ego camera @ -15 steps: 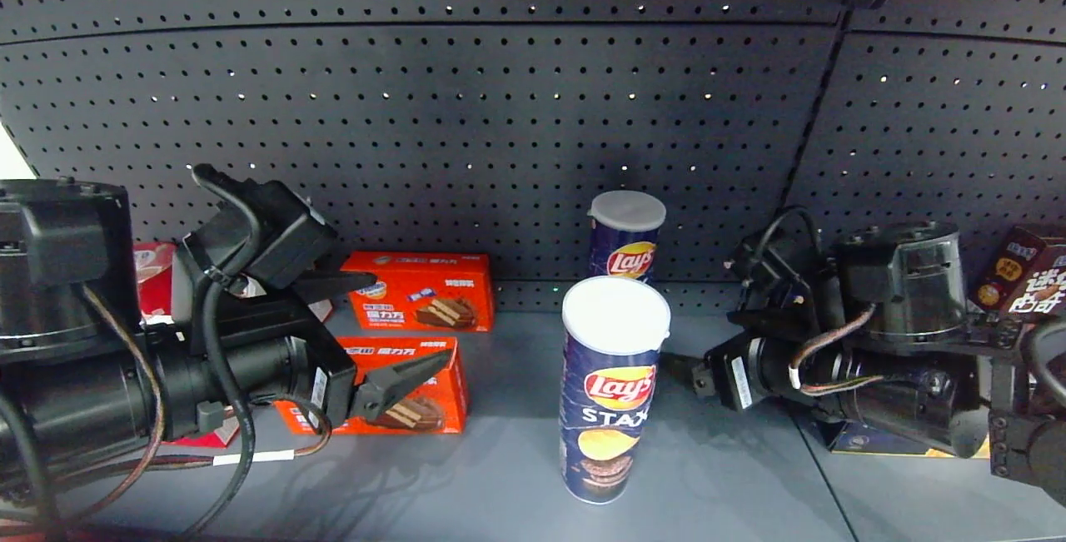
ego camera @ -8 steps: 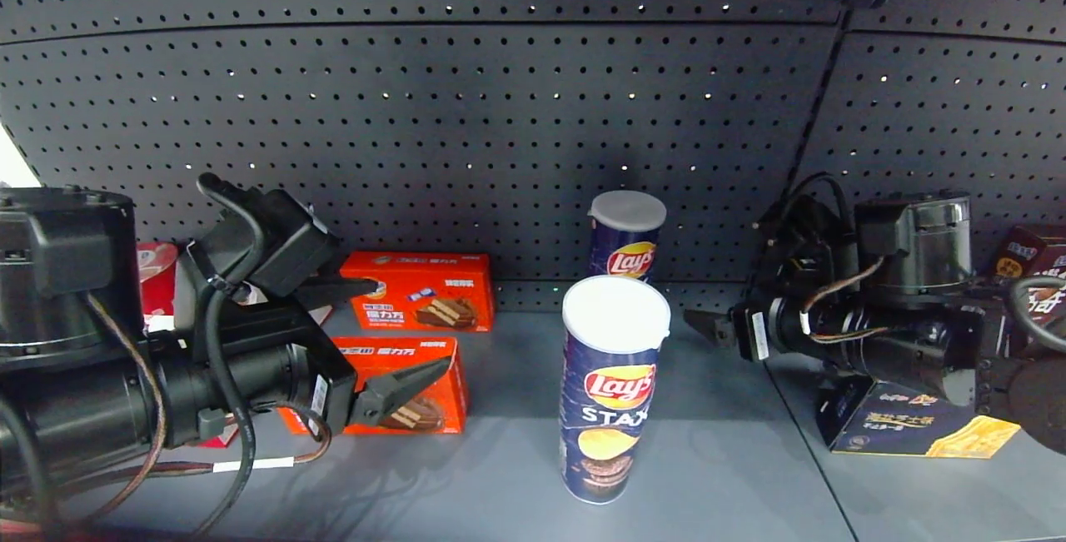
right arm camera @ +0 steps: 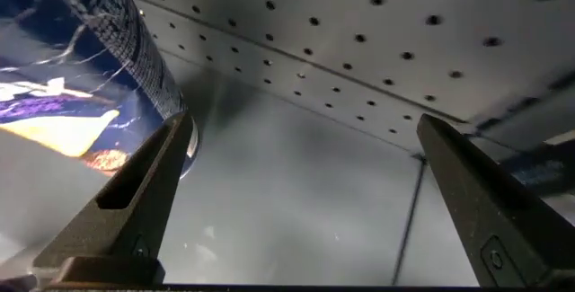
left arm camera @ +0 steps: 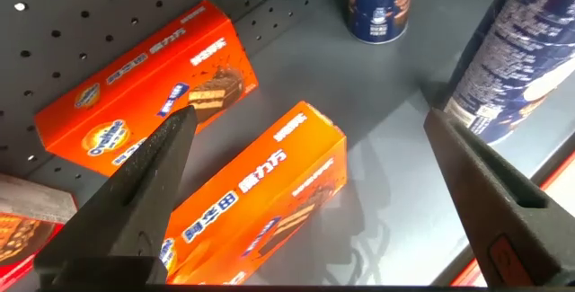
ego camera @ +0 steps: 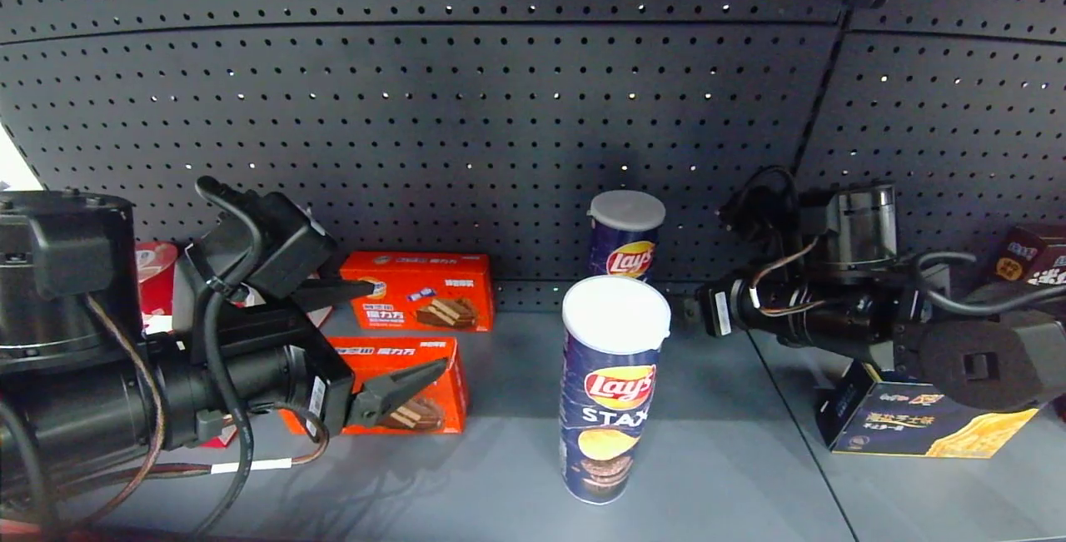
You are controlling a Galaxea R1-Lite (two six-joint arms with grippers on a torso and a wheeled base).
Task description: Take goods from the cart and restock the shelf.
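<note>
Blue can (ego camera: 615,388) stands upright on the shelf (ego camera: 733,459), left gripper (ego camera: 408,324) at its 9 o'clock and right gripper (right arm camera: 305,126) at 2, both spread empty; best back off straight, without brushing it.

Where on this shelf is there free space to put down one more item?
The widest bare patch of shelf lies between the front chip can and the dark box. A narrower strip lies between the front orange box and that can. The left end is crowded by boxes and the left gripper.
</note>
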